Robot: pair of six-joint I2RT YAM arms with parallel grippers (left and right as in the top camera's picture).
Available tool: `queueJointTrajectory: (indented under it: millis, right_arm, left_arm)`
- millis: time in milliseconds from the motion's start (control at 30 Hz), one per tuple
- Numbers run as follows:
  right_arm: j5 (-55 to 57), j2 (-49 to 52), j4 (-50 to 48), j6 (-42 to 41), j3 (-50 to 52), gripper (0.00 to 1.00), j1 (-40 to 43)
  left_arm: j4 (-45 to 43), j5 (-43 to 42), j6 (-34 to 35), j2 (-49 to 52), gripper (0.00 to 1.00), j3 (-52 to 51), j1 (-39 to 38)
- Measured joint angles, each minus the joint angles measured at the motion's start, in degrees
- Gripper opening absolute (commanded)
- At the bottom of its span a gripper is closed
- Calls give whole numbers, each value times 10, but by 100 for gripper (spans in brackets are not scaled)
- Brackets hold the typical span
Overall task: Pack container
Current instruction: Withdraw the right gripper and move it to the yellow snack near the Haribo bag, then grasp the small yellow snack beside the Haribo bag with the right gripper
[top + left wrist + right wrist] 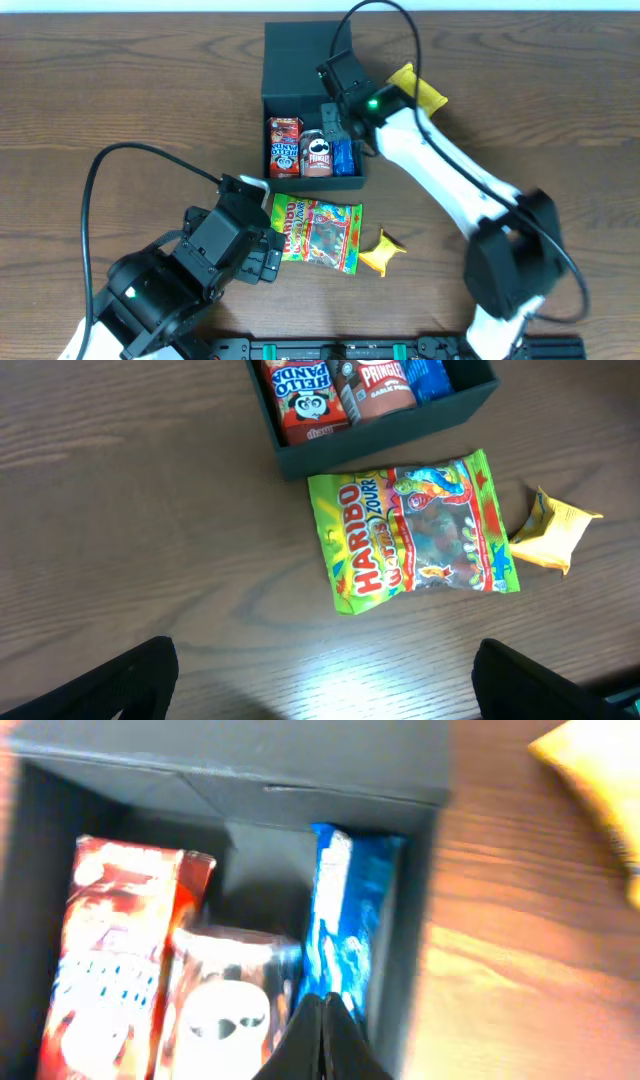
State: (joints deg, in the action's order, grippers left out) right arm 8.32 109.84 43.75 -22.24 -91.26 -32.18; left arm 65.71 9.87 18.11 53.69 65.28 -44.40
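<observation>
The container (pixel 300 60), a dark box with its flap lid open, stands at the back of the table. Inside it stand a red Hello Panda box (pixel 284 146), a Pringles can (pixel 317 153) and a blue packet (pixel 344 157). My right gripper (pixel 330 122) is shut and empty; in the right wrist view its tips (pixel 325 1012) meet over the near end of the blue packet (pixel 345 930). My left gripper (pixel 330 695) is open wide above bare wood, just short of a Haribo bag (pixel 415 535) that lies in front of the container (pixel 380 442).
A small yellow packet (pixel 383 251) lies right of the Haribo bag (pixel 317 233). Another yellow packet (pixel 420 88) lies right of the container, partly under the right arm. Cables loop over the table's back and left.
</observation>
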Motion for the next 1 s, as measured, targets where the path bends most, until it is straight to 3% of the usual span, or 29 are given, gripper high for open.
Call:
queueJointTrajectory:
  millis: [167,300,467,667,767,1000]
  right_arm:
    - [20,-82,101,-11,1,1,-5]
    - [29,-151,136,-75,50,4,-8]
    - [26,-239,141,-187,178,23,-17]
    - [16,-324,138,-291,304,64,-48]
    - [12,-351,137,-333,353,72,-56]
    - [-17,-362,89,-408,433,77,-92]
  left_arm:
    - [0,0,0,0,95,0,0]
    - [0,0,0,0,95,0,0]
    - [0,0,0,0,95,0,0]
    - [0,0,0,0,95,0,0]
    - [0,0,0,0,95,0,0]
    - [0,0,0,0,95,0,0]
